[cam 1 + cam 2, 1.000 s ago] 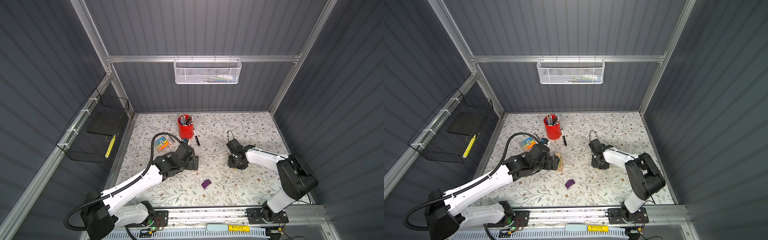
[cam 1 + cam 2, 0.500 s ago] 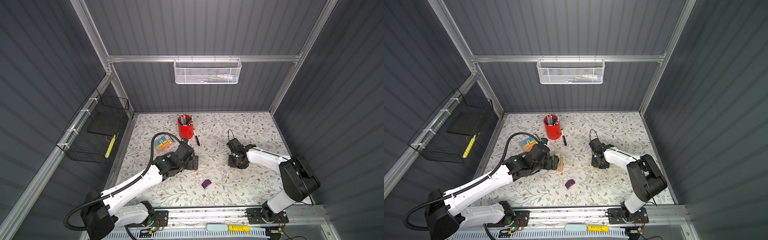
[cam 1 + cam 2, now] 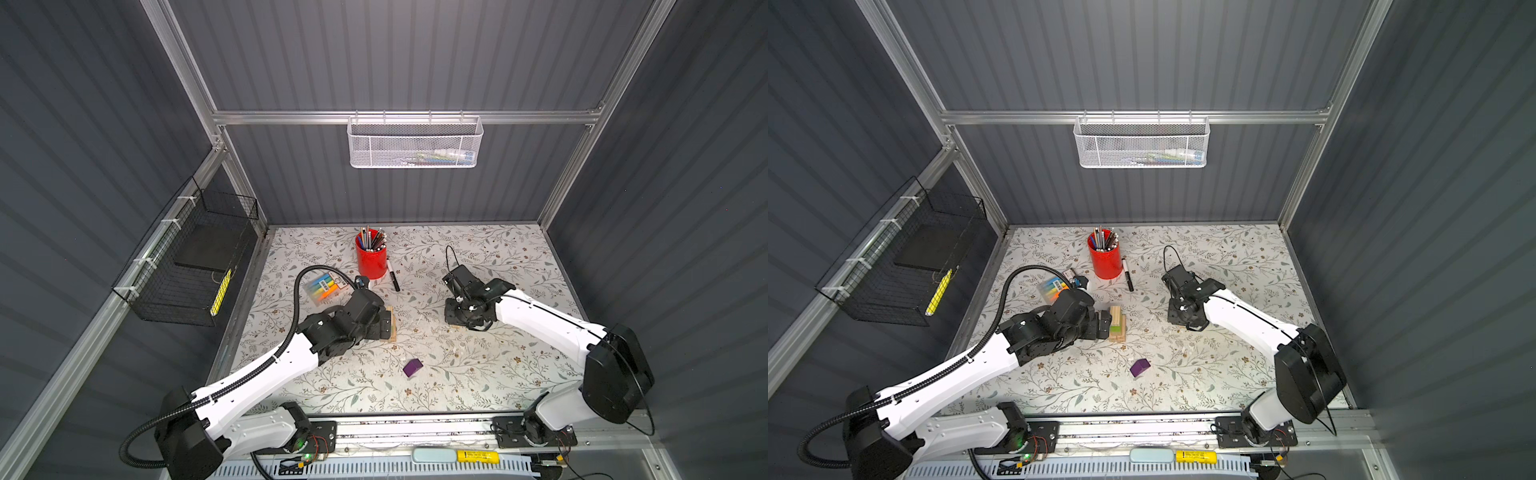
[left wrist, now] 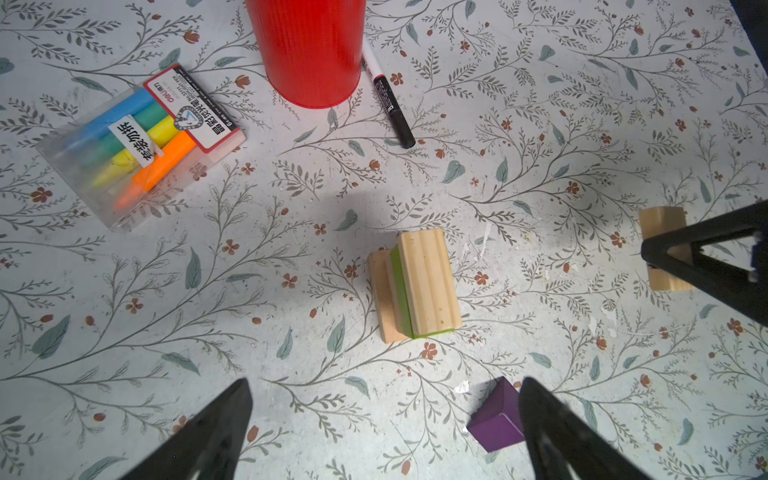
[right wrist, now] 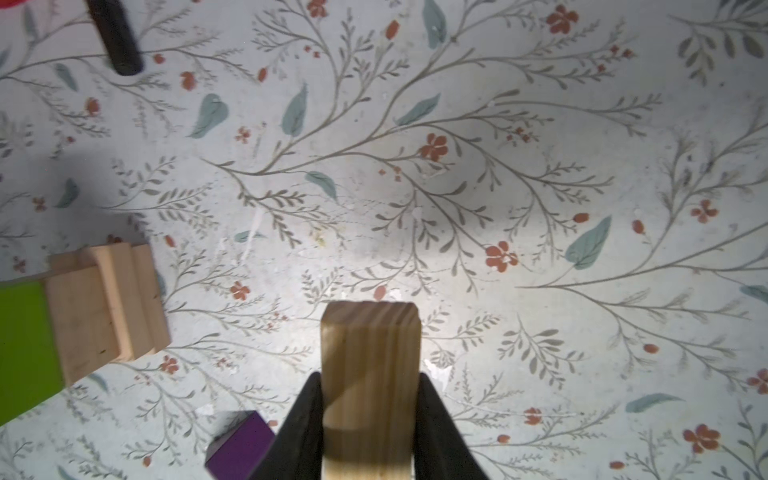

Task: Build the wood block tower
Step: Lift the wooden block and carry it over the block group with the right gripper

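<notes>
1. Two black parallel grippers on white arms. The left gripper (image 4: 384,386) has its jaws spread wide and holds nothing. In both top views it hangs just left of the wood block tower (image 3: 1117,324), left of centre.
2. One right gripper (image 5: 370,376), right of centre in a top view (image 3: 457,320). Its jaws are drawn in against the long sides of a pale natural-wood rectangular block (image 5: 370,353). Whether that block rests on the table cannot be told.
3. One wood block tower, a short stack with stepped edges. A pale plank lies on top, a lime-green block (image 4: 400,291) sits under it, and pale planks lie below. It stands well apart from the gripped block.
4. One purple block (image 3: 412,368), loose on the table, below the tower in both top views and apart from it.
5. One floral-patterned table (image 3: 478,374) bearing the loose things listed.
6. One red cylindrical pencil cup (image 3: 371,259), upper centre of the table.
7. One black marker pen (image 3: 392,279), lying just right of the cup.
8. One clear pack of coloured highlighters (image 4: 141,141), left of the cup in the top views.
</notes>
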Controlling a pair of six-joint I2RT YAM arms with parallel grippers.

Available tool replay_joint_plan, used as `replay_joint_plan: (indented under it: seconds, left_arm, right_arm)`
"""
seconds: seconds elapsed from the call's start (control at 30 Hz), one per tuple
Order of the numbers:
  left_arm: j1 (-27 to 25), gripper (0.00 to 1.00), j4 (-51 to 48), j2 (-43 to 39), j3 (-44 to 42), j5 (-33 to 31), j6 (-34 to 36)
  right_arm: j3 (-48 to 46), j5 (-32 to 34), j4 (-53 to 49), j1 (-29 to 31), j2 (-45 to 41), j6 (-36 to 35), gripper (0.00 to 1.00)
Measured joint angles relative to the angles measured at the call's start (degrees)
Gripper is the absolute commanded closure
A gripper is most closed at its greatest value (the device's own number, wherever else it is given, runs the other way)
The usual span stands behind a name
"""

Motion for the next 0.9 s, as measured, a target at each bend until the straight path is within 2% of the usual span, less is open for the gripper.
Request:
replay_joint_plan:
  seconds: [0.27, 0.6, 0.9]
  left_arm:
    - [0.0, 0.0, -3.3, -5.0, -1.4, -3.1, -2.0]
    - [0.0, 0.0, -8.2, -9.8, -3.7, -6.6, -5.0]
    - [0.0, 0.0, -11.0, -12.6, -4.4, -9.2, -7.4]
  right_arm:
    - [10.7, 0.2, -4.2, 6.9, 3.4, 3.7, 0.71]
    - [25.7, 0.4, -7.1, 14.1, 14.5, 7.4, 0.71]
    - [36.7, 2.0, -10.1, 17.7, 23.8, 9.0, 0.71]
